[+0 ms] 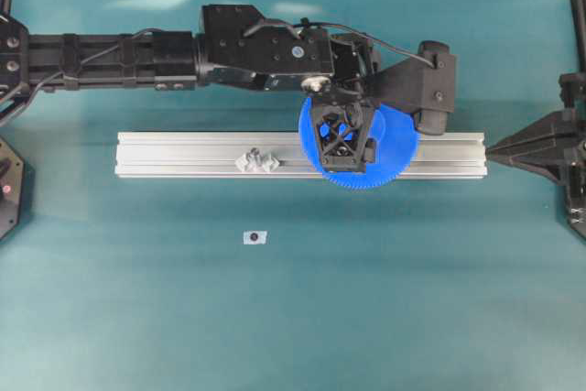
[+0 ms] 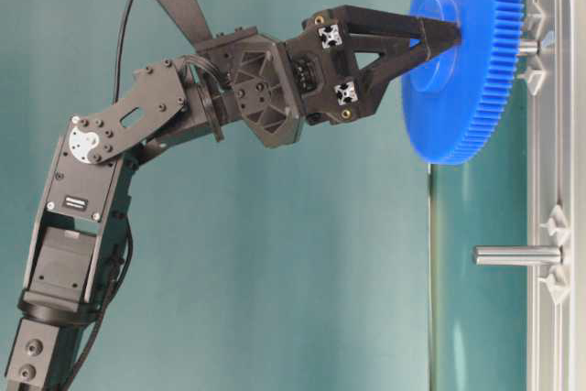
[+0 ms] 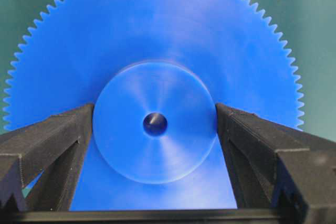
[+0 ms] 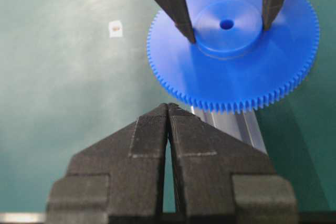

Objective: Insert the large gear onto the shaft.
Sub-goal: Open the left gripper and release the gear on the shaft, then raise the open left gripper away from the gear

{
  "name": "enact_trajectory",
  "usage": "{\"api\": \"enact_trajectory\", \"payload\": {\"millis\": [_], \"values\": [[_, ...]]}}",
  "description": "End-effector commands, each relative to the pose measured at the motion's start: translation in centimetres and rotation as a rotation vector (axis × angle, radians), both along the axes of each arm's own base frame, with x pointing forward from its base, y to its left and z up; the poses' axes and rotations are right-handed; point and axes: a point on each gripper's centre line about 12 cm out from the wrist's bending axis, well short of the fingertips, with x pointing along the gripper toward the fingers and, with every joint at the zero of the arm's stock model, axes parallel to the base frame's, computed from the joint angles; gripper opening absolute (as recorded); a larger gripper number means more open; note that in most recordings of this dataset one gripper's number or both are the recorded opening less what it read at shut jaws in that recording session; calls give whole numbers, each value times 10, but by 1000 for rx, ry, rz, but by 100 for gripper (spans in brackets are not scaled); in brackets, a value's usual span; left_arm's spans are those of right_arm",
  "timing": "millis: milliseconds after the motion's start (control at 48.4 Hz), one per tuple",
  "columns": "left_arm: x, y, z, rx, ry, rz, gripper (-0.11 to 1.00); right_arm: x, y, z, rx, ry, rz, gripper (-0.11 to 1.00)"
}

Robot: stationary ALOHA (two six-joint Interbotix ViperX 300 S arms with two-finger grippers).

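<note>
Matte teal tabletop (image 1: 275,318) under soft overhead light, pale glare patches near its far edge.

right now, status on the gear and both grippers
Left gripper holding the gear, fingers either side of the hub. Right gripper shut, parked clear. Large gear over the shaft, above the rail. Nothing in the way.

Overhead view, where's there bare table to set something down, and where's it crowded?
Open mat lies below the aluminium rail, apart from a small white tag, and along the top edge above the left arm. It is crowded where the left gripper sits over the large gear, and by the right gripper at the rail's end.
</note>
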Motion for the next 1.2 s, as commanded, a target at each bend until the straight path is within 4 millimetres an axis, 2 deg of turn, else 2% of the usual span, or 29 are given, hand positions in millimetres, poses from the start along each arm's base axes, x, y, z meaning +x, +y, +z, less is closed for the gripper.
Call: {"api": "enact_trajectory", "payload": {"millis": [0, 351, 764, 1178], "values": [[-5, 0, 39, 12, -79, 1, 89, 2, 0, 5, 6, -13, -5, 7], [-7, -2, 62, 19, -127, -3, 89, 2, 0, 4, 5, -11, -4, 7], [-8, -4, 69, 21, -141, -8, 89, 2, 0, 5, 6, -16, -5, 7], [-8, -4, 66, 21, -137, -8, 89, 1, 0, 5, 5, -14, -4, 7]]}}
